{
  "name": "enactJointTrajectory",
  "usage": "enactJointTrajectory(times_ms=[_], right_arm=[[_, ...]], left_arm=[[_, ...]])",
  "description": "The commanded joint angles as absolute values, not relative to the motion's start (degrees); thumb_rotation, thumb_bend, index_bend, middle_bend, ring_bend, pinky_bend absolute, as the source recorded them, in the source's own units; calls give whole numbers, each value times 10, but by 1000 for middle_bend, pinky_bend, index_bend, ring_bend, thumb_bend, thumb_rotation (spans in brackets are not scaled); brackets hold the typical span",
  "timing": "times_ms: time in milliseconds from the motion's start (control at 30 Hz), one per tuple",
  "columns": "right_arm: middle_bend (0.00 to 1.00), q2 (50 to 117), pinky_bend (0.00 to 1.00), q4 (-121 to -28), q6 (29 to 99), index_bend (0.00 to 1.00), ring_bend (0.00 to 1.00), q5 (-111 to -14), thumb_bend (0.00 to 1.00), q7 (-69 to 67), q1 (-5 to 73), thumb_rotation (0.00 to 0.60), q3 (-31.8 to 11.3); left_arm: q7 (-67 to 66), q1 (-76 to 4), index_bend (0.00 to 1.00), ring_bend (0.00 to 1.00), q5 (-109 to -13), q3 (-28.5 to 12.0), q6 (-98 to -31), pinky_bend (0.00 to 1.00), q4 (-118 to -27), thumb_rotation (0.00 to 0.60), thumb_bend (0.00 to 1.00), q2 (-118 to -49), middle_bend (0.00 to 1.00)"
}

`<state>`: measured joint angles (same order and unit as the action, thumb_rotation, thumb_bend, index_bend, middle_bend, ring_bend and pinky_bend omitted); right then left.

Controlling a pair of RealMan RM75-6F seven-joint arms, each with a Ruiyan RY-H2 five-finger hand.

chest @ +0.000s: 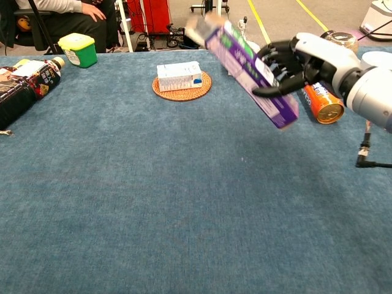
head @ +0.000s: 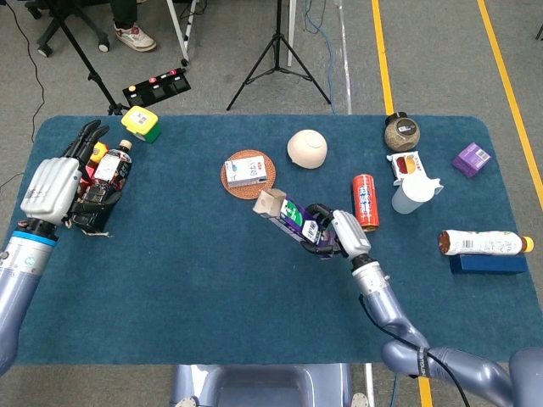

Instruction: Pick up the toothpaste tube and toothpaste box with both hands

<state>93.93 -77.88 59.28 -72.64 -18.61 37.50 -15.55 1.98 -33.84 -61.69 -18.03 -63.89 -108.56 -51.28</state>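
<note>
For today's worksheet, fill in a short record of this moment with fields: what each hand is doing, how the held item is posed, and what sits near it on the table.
right hand: right hand grips the purple toothpaste box clear of the table
box pose: tilted, open flap end up and toward the left of the chest view
left hand: left hand hovers above the dark drink bottle lying on the cloth; it is not gripping the bottle
nearby: orange can lying on its side; small white box on a woven coaster
</note>
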Motion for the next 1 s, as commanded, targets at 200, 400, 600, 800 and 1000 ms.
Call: enactJointTrajectory(times_ms=[200, 400, 600, 800, 1000], right_arm=[[457, 918, 592, -720, 561, 423, 470, -761, 499, -26, 402, 600, -102], [403, 914, 561, -717, 528, 368, 415, -760, 432, 14, 416, 600, -90], [127, 893, 352, -749, 498, 85, 158, -739, 18, 57, 425, 600, -86], [36, 866, 254, -800, 505, 59, 63, -715, 0, 72, 418, 600, -97], [32, 804, 235, -863, 555, 58, 59, -744, 0, 45, 388, 600, -97]], left_arm=[[15, -340, 0, 121, -615, -177, -633, 488, -1078, 600, 241, -521, 0], [8, -342, 0, 121, -614, -176, -631, 488, -1076, 600, 241, -526, 0], [2, -340, 0, 122, -609, -174, -629, 488, -1074, 600, 241, -525, 0], [5, -333, 0, 116, -619, -168, -631, 472, -1069, 600, 241, -521, 0], [-17, -296, 0, 39, -640, -139, -659, 369, -1066, 600, 242, -498, 0]])
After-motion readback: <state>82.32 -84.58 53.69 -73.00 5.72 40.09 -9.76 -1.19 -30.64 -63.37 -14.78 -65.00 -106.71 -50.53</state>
